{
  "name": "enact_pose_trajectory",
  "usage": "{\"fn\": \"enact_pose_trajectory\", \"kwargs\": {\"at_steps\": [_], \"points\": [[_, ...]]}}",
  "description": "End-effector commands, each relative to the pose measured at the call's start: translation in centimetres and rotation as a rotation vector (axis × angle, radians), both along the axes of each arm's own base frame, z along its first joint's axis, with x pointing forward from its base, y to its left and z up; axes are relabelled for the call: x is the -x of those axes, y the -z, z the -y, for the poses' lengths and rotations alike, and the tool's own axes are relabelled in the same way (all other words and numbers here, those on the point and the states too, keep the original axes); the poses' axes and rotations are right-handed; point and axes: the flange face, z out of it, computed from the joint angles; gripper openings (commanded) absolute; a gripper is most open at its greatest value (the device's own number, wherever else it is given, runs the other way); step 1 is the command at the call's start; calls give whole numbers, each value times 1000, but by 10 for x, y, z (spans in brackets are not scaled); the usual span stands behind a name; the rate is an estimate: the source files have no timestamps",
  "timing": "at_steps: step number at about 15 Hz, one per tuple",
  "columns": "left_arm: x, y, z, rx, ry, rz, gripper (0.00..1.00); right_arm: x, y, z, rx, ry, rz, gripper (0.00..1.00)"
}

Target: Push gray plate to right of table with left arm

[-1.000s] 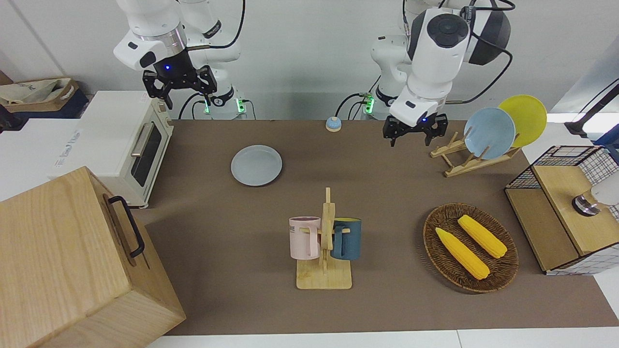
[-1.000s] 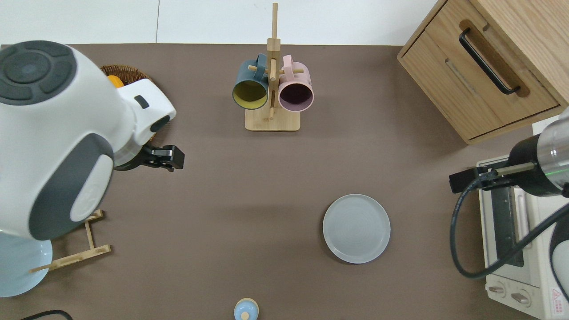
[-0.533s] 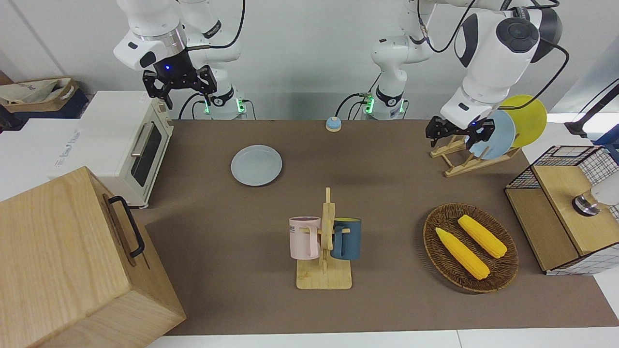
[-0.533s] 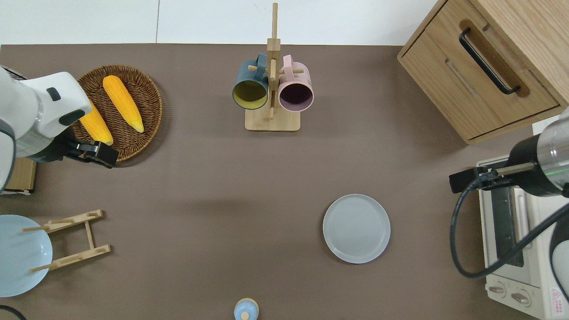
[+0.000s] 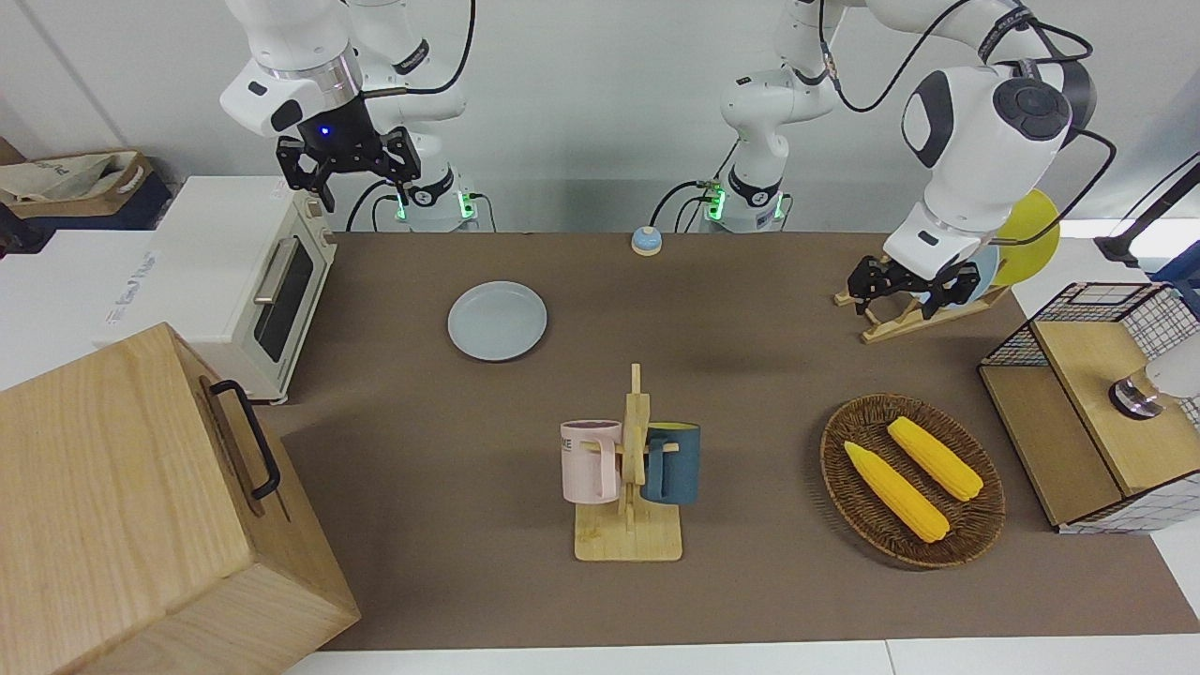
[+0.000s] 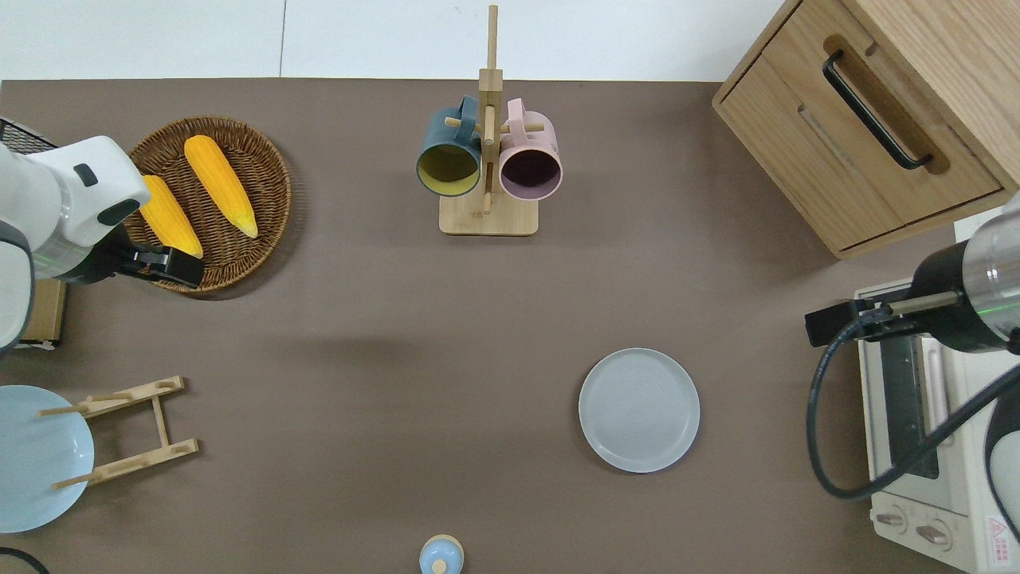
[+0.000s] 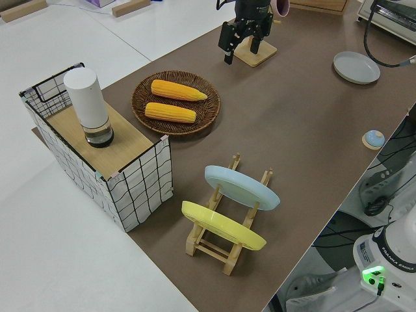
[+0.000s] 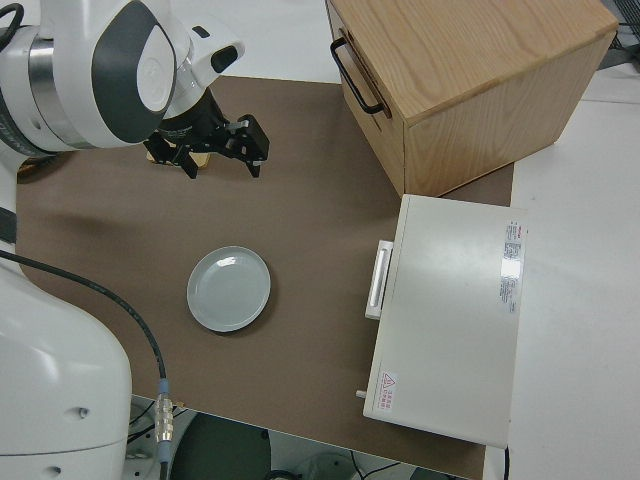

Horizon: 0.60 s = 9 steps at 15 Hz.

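Observation:
The gray plate (image 5: 497, 320) (image 6: 639, 410) (image 8: 229, 289) lies flat on the brown table (image 5: 750, 375), toward the right arm's end, with nothing touching it. My left gripper (image 5: 906, 291) (image 6: 163, 267) (image 7: 242, 44) hangs open and empty in the air. In the overhead view it is over the rim of the wicker basket (image 6: 263, 199) at the left arm's end, a long way from the plate. My right arm is parked, its gripper (image 5: 348, 175) (image 8: 220, 155) open.
A mug rack (image 6: 488, 159) with a teal and a pink mug stands mid-table. A toaster oven (image 5: 239, 272) and a wooden cabinet (image 5: 141, 506) fill the right arm's end. A plate rack (image 7: 227, 214), a wire crate (image 7: 97, 149) and a small bell (image 5: 646, 241) are also there.
The left arm has swung from over the middle of the table out to the left arm's end, its gripper now over the basket rim. The gray plate and right arm have not moved.

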Motion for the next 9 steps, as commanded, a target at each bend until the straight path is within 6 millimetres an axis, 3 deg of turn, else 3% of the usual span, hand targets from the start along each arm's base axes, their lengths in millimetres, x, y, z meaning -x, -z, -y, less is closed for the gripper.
{"fn": "enact_pose_trajectory", "kwargs": {"at_steps": [1,9], "points": [[11,9,8,44,-13,27,1000,3,-4,2,-9,6,-5,983],[12,5,-3,59,-39,25,1000,3,-4,2,-9,6,-7,983]]}}
